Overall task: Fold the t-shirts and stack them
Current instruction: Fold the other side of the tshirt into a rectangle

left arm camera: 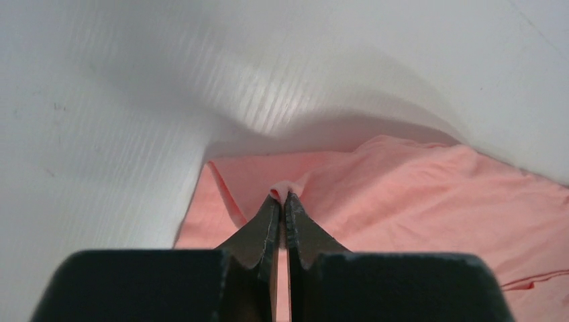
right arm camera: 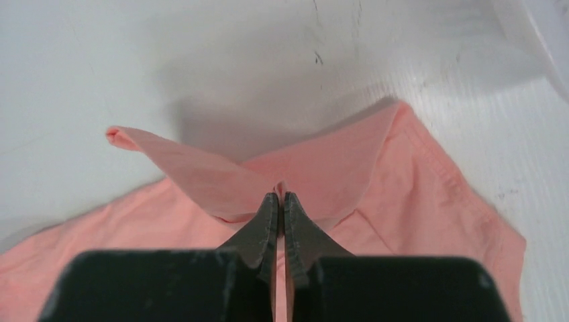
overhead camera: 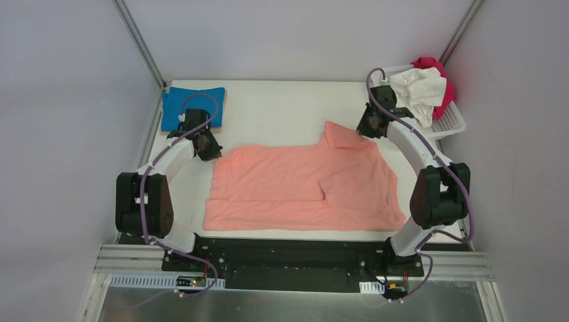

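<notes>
1. Salmon-pink t-shirt (overhead camera: 302, 188) lies spread flat across the middle of my table (overhead camera: 268, 107), its long near edge toward 6 o'clock, by my bases.
2. My left gripper (left arm camera: 282, 198) has its fingers pressed together on a small pinch of that shirt at its 10 o'clock corner; a nub of cloth pokes up between the tips.
3. My right gripper (right arm camera: 281, 196) is likewise clamped on pink cloth at the shirt's 1 o'clock corner, where a flap stands lifted off the table.
4. Bright blue t-shirt (overhead camera: 191, 106) lies as a flat rectangle at the table's 10 o'clock corner, just beyond my left gripper.
5. White basket (overhead camera: 451, 122) at 2 o'clock holds a white t-shirt (overhead camera: 419, 90) and a magenta t-shirt (overhead camera: 436, 70), both bunched.
</notes>
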